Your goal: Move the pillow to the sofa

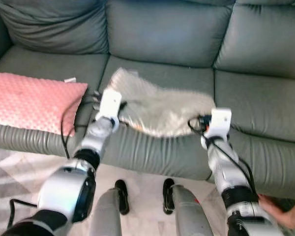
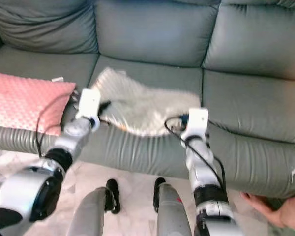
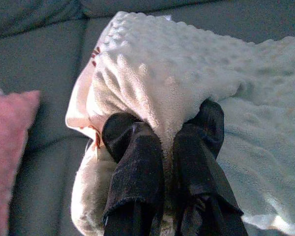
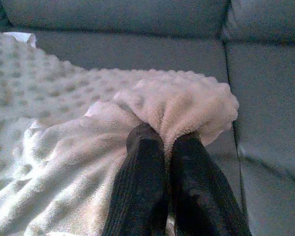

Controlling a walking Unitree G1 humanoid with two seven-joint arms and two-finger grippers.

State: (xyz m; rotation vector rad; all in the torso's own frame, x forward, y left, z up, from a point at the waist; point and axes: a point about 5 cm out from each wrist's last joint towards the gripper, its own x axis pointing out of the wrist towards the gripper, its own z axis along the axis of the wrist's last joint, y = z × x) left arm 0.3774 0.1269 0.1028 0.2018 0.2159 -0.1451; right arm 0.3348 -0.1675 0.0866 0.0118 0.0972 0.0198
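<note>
Our left pincer (image 3: 157, 162) is closed down on a bunched fold at one end of the white pillow (image 1: 160, 105), its two black fingers (image 3: 132, 167) pressed into the fleece with fabric pinched between them. Our right pincer (image 4: 164, 162) is likewise clamped on a gathered corner at the pillow's opposite end, with pile bulging out around its fingertips.

The pillow lies across the middle seat cushion of the grey sofa (image 1: 167, 29), near the front edge and sagging between the two grips. We judge the transfer largely complete: the pillow appears to be carried by the seat, and what is left is to release both grips and draw the arms back. Whether the pillow rests fully on the cushion cannot be confirmed.

Both arms reach forward from the shoulders, roughly parallel, with forearms angled down over the sofa's front edge.

A pink pillow (image 1: 32, 101) lies on the left seat, well apart. A person's hand (image 2: 280, 209) sits near our right elbow.
</note>
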